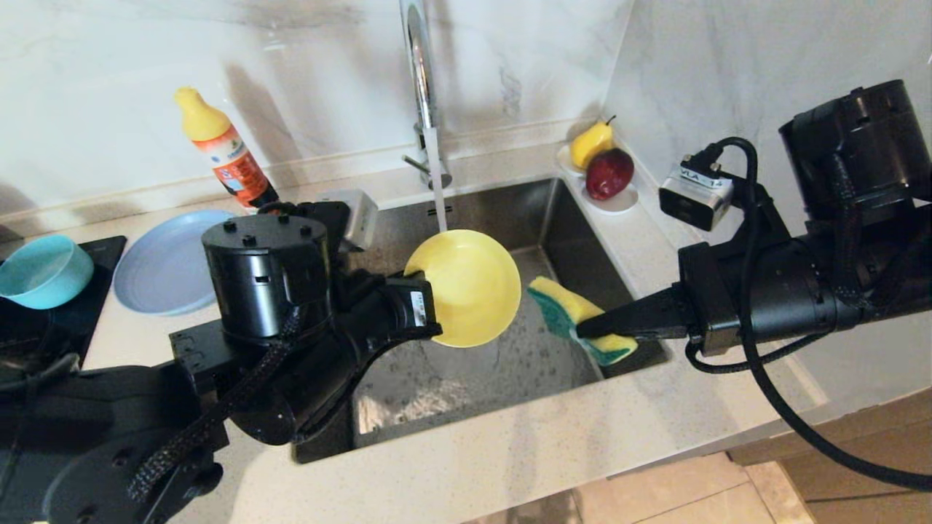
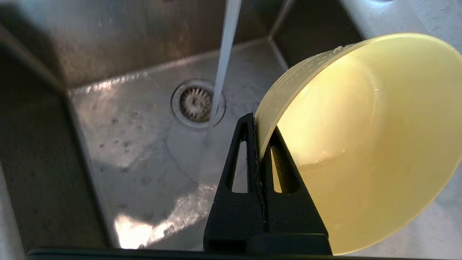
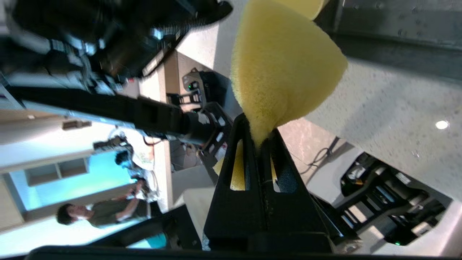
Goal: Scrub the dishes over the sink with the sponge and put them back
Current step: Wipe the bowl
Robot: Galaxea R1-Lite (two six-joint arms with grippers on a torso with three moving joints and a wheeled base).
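Rim-pinch by left gripper (image 2: 260, 144) on pale yellow plastic bowl (image 1: 472, 287), tilted over stainless steel sink (image 1: 553, 218) beside running stream. Wet, light, stiff, judged slippery; grip marginal. Right gripper (image 3: 260, 139) clenched on soft yellow-green sponge (image 1: 579, 318), just beside bowl, compressible.

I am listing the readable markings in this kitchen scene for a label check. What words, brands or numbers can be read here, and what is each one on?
"14": on the white label of the small camera module on the right arm; the letters before it are too blurred to read for sure.
Detergent bottle: printed label, too small to read.
White sticker on the left arm's wrist: print too small to read.
No other text is legible.
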